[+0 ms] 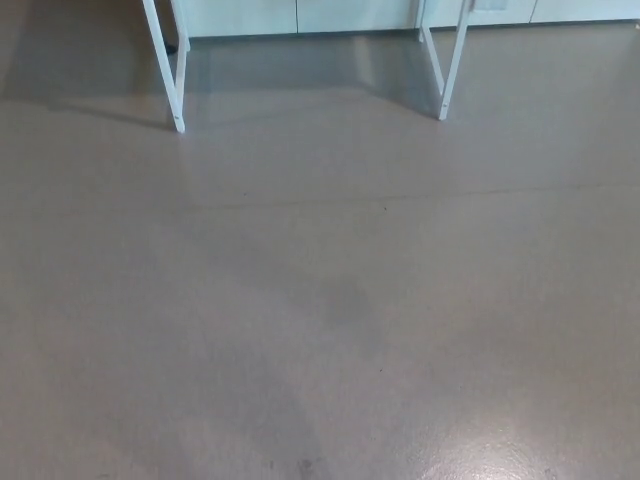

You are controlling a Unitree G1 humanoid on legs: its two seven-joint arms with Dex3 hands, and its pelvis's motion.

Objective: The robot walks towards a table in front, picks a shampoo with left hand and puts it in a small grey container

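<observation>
No shampoo, grey container or table top shows in the head view. Only the white legs of a table appear at the top: a left pair [170, 70] and a right pair [445, 60], standing on the grey floor [320, 300]. Neither of my hands is in the picture.
A pale wall or cabinet base [300, 15] runs along the top edge behind the table legs. The table's shadow darkens the floor between the legs. A bright glare patch [480, 465] lies at the bottom right.
</observation>
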